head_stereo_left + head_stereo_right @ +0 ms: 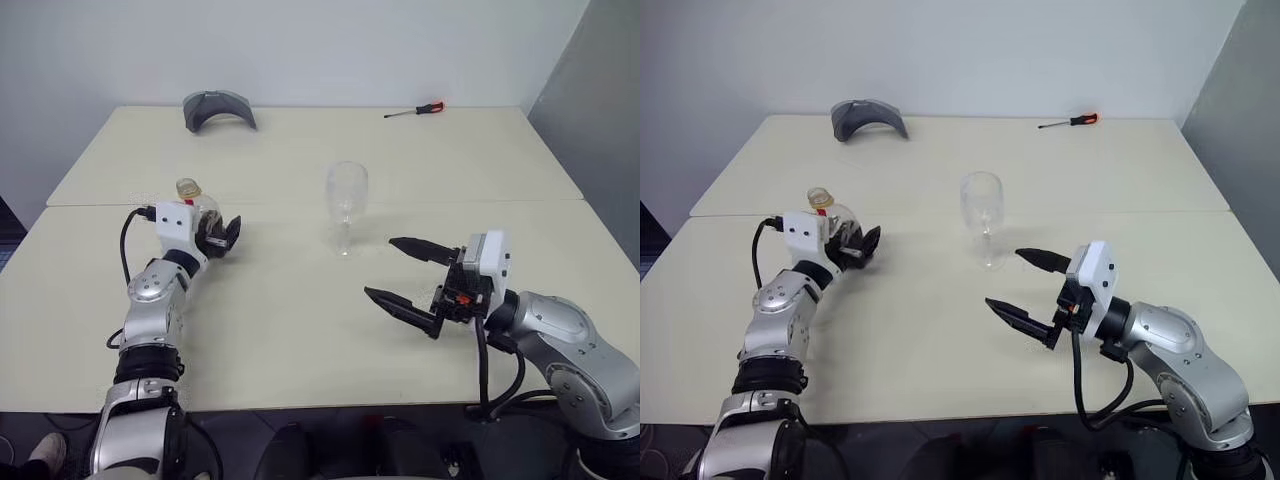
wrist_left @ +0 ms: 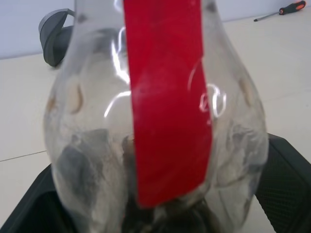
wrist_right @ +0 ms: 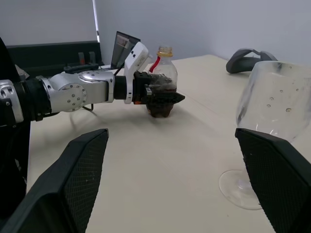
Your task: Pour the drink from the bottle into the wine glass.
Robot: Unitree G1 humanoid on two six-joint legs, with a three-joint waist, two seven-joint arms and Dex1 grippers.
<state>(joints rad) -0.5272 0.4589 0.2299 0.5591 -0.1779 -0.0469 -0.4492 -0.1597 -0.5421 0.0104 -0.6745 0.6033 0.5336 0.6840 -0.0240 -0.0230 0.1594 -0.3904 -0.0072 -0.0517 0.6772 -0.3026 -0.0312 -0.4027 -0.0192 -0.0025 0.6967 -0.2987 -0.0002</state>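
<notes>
Cola-dark drink (image 3: 161,109) lay only in the bottom of the bottle (image 3: 163,80), which stood upright on the cream table (image 1: 300,330) toward its left side. That bottle was a squat clear one with a red strip (image 2: 167,102) running down its front and a yellowish top (image 1: 819,195) at the neck. The left gripper (image 3: 163,99) was at it, black fingers (image 1: 228,234) spread wide and standing on either side of the rounded body; from the right wrist view they seemed to reach around its lower half, though I could not tell whether they pressed on the plastic.

Near the middle of the table stood the wine glass (image 1: 346,205), upright on its round foot, a few droplets clinging inside the bowl, well apart from the bottle. The right gripper (image 1: 408,272) hovered just to the right of the glass and nearer the front edge, its two fingers (image 1: 425,249) splayed far apart and holding nothing.

At the far edge lay a grey curved piece (image 1: 219,107) on the left and a red-handled screwdriver (image 1: 414,110) on the right.
</notes>
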